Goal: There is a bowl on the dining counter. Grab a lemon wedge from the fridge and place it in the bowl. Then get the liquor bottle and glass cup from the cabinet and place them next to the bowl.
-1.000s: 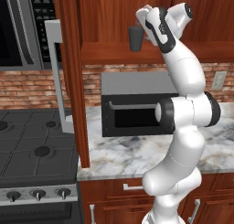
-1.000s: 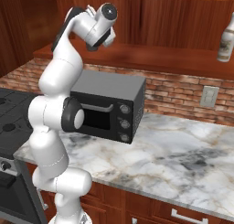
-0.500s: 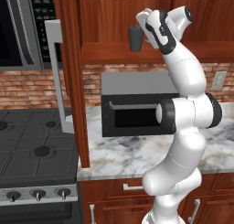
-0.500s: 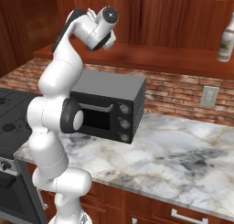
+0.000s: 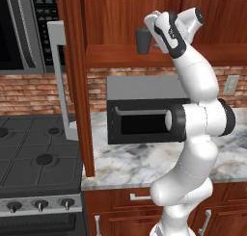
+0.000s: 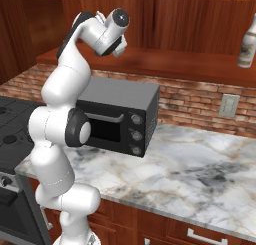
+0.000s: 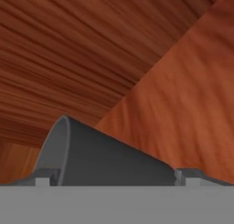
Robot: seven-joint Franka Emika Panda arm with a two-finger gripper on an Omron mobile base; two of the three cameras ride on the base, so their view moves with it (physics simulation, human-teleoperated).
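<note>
Dark grey, the cup (image 7: 107, 160) stands on the cabinet shelf (image 5: 159, 55) between my wide-open fingers (image 7: 45, 176); closing off-centre could tip it off the edge.

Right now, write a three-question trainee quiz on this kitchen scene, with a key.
1. True or false: the cup stands on the cabinet shelf.
2. Which stands on the marble counter under the shelf? A toaster oven, B kettle, C toaster.
3. Fill in: the bottle stands on the same shelf, far to the ____ of the arm in the right base view.

Key: 1 true; 2 A, the toaster oven; 3 right.
</note>
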